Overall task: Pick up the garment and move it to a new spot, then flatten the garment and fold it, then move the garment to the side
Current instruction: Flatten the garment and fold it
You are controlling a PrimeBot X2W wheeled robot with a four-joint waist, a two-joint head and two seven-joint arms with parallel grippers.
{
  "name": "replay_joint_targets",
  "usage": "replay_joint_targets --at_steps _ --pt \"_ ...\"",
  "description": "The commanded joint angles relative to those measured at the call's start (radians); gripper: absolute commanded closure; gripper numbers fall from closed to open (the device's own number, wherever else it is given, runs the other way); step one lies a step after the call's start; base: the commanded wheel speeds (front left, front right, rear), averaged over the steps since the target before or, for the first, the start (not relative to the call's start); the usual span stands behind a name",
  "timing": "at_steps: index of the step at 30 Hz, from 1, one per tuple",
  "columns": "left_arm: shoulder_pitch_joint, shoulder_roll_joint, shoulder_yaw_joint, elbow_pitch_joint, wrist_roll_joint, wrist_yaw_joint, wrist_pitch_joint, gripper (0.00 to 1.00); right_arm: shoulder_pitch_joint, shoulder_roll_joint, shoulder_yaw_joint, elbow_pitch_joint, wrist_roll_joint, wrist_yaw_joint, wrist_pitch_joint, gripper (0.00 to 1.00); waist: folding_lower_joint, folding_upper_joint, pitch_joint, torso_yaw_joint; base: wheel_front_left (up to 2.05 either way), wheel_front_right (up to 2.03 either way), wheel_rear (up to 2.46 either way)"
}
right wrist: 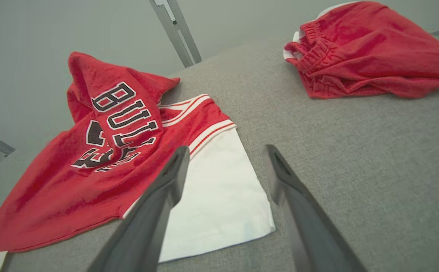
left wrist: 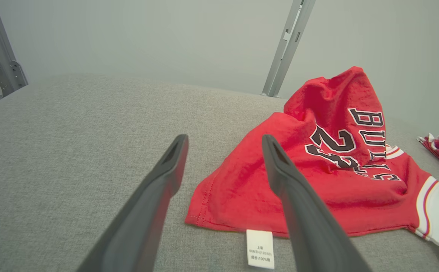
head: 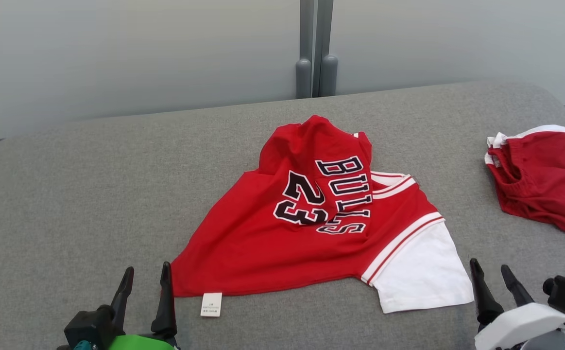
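The garment (head: 272, 243) is a red jersey with white sleeves and black "BULLS 23" lettering, lying crumpled in the middle of the grey table (head: 68, 204); its upper part stands bunched up. A white label (head: 211, 305) sticks out from its near hem. My left gripper (head: 146, 277) stands open at the jersey's near left corner, nothing between its fingers; its wrist view has the jersey (left wrist: 317, 177) and label (left wrist: 260, 254) just beyond the open gripper (left wrist: 225, 143). My right gripper (head: 490, 268) is open just right of the white sleeve (head: 418, 272), with the same sleeve (right wrist: 219, 189) by the gripper (right wrist: 227, 153).
A second red garment with an elastic waistband and white trim (head: 544, 175) lies bunched at the table's right edge, also in the right wrist view as red cloth (right wrist: 374, 49). A grey post (head: 316, 48) stands behind the table against a pale wall.
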Motion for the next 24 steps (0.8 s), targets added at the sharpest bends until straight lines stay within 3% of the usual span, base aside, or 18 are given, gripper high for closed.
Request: replay_joint_targets --at_steps 1,11,24 --pt "-0.020 0.004 -0.001 -0.001 0.004 0.003 0.000 0.00 0.012 -0.001 -0.005 0.009 0.006 0.000 0.003 0.00 0.0000 0.0000 0.011 0.004 0.00 0.00 0.00" --pt "-0.038 0.012 -0.007 0.011 0.001 0.000 -0.001 0.00 -0.036 -0.001 -0.026 0.219 0.070 0.000 -0.003 0.00 0.0000 0.0000 0.044 0.010 0.00 0.00 0.00" --pt "-0.033 0.023 -0.011 0.019 -0.009 0.006 0.004 0.00 -0.146 0.000 0.017 0.459 0.052 0.000 -0.058 0.00 0.0000 0.0000 0.037 0.047 0.00 0.00 0.00"
